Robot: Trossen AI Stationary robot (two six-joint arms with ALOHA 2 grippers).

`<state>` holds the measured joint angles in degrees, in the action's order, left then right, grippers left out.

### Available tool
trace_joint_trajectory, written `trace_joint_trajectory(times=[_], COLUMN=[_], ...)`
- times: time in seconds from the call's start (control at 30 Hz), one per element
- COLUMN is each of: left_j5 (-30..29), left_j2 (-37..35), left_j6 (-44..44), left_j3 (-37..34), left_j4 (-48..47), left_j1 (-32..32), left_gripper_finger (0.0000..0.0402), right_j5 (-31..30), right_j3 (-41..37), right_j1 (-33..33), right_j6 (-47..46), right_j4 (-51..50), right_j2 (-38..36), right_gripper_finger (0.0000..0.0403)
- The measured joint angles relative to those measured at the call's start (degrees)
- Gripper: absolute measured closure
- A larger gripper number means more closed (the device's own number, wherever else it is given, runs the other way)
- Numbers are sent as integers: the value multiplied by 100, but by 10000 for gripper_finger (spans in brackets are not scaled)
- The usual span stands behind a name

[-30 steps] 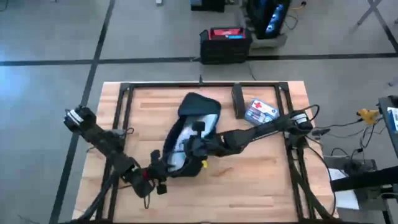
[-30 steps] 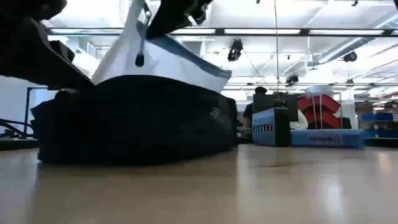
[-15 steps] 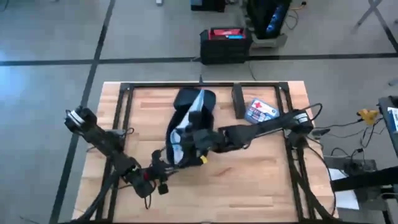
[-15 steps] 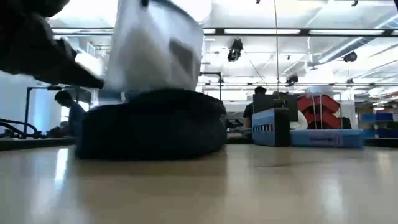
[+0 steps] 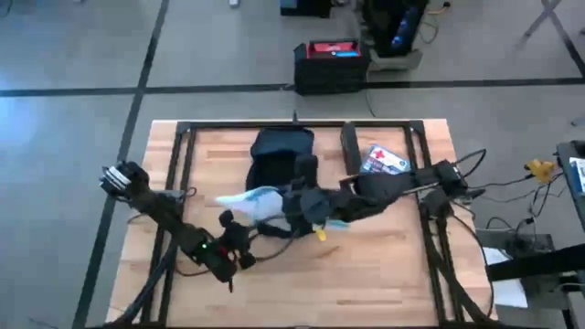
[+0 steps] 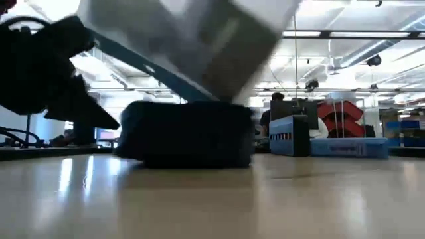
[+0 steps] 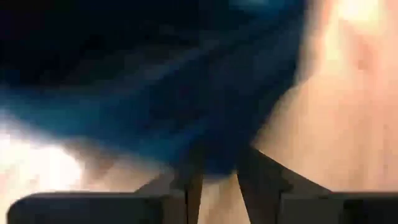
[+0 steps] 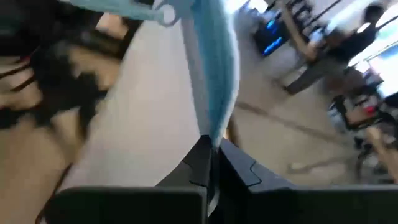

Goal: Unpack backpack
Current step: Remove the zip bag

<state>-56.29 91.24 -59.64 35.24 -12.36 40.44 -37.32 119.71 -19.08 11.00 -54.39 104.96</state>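
Above mid-table, hauling a clear pouch [image 5: 249,201] from the backpack [image 5: 279,157], right gripper [image 8: 210,148] clenched on its blue edge, left gripper [image 5: 228,239] pinching fabric; next, probably setting pouch aside.

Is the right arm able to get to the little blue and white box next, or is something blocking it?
Probably not right now. The right gripper is shut on the clear pouch, so it is busy. The box lies bare on the table beside that arm, with nothing on it.
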Motion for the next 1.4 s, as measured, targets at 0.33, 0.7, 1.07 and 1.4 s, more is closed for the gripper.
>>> trace_joint_trajectory(times=[0.33, 0.7, 1.07, 1.4], left_j5=[-121, -489, -470, -466], left_j2=[-4, -8, 146, 146], left_j6=[-2552, 1403, 2023, 1842], left_j3=[15, 417, 330, 310], left_j4=[-1767, 934, 1342, 1368], left_j1=[226, 226, 228, 226], left_gripper_finger=[322, 322, 322, 322], right_j5=[-1353, -1883, -2043, 201], right_j3=[-10, 69, 1540, 1375], right_j1=[-800, -351, -757, -1599], right_j6=[-806, 1454, -944, -3322], right_j4=[-892, 1478, -2199, -3514], right_j2=[-68, -50, -99, -554], right_gripper_finger=[403, 403, 403, 403])
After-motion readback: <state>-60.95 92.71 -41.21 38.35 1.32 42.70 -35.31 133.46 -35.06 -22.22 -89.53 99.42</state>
